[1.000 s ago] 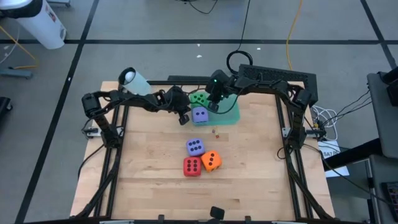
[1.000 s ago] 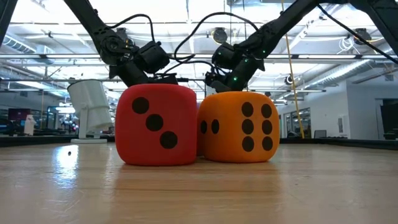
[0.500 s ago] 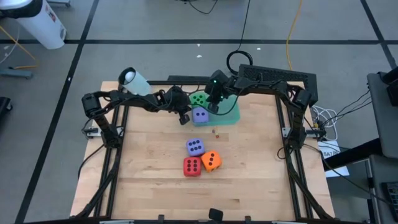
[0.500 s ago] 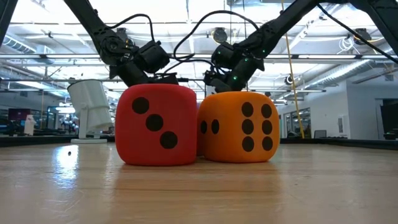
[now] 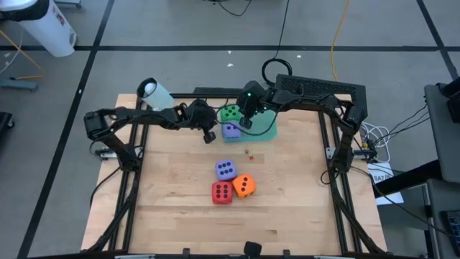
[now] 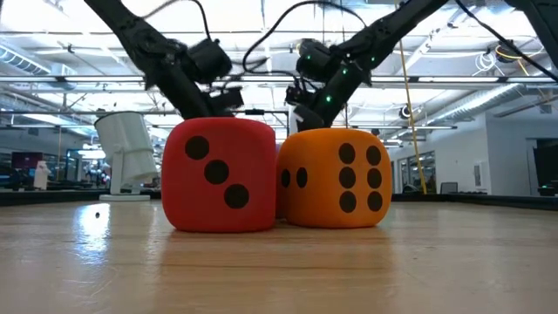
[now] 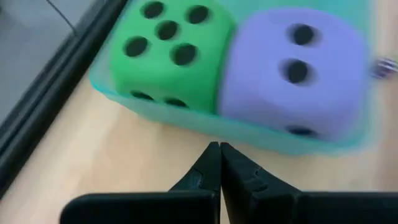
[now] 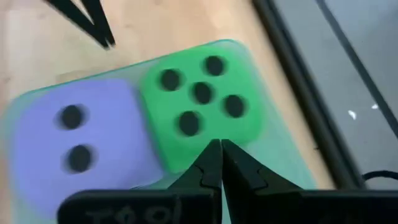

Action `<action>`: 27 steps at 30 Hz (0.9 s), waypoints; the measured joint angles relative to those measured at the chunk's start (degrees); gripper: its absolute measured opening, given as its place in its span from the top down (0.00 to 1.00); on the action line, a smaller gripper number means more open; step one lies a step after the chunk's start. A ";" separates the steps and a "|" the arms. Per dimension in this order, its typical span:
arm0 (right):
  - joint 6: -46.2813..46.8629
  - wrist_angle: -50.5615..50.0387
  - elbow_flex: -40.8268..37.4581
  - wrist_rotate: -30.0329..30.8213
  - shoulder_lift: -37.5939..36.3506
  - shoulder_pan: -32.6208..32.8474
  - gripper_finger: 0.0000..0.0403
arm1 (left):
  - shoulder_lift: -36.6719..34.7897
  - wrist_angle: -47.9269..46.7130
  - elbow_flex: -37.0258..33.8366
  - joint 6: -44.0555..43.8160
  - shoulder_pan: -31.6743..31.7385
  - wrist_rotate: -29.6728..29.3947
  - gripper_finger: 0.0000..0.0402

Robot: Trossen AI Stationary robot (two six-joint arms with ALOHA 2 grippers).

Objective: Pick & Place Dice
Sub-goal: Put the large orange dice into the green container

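Note:
On the green tray (image 5: 264, 132) near the far edge, the green die (image 5: 231, 113) and a purple die (image 5: 231, 130) sit side by side. Mid-table, the second purple die (image 5: 225, 170), the orange die (image 5: 244, 186) and the red die (image 5: 222, 193) rest on the wood, close together. My left gripper (image 5: 210, 133) is shut, just left of the tray; its tips (image 7: 219, 163) point at the tray's rim (image 7: 186, 115) with the green die (image 7: 168, 53) and purple die (image 7: 292, 68) beyond. My right gripper (image 5: 248, 119) is shut over the tray beside the green die (image 8: 199, 102). My right gripper's shut fingertips (image 8: 211, 152) show in front of the green die's lower edge (image 8: 186, 155), coming from above. Whether they touch the die I cannot tell.
A white cylinder (image 5: 154, 93) lies at the table's far left corner. A tiny dark bit (image 5: 249, 152) lies on the wood near the tray. A black frame (image 5: 136, 165) borders the table. In the low view the red die (image 6: 218, 174) and orange die (image 6: 336, 179) block most of the table.
Both grippers have risen a little above the tray, staying shut. The left arm has drawn slightly toward the table's left edge. The dice mid-table have kept still.

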 joint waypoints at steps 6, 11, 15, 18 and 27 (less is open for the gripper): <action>-2.35 -3.95 -0.15 -5.46 -5.69 3.25 1.00 | -9.92 -0.87 -2.47 4.42 -6.12 0.05 0.99; 0.16 10.08 -10.53 -18.01 -15.89 4.71 1.00 | -23.26 6.33 -10.56 6.04 -11.65 0.16 0.99; 3.53 23.36 -23.45 -14.45 -25.71 6.08 1.00 | -35.69 11.51 -17.18 4.72 -13.72 0.18 1.00; 6.61 34.00 -31.82 -13.89 -32.61 8.18 1.00 | -43.35 14.52 -21.13 3.23 -14.78 0.60 1.00; 10.10 54.73 -51.49 -9.51 -43.26 16.46 1.00 | -54.40 12.30 -28.73 0.39 -16.13 -2.39 0.99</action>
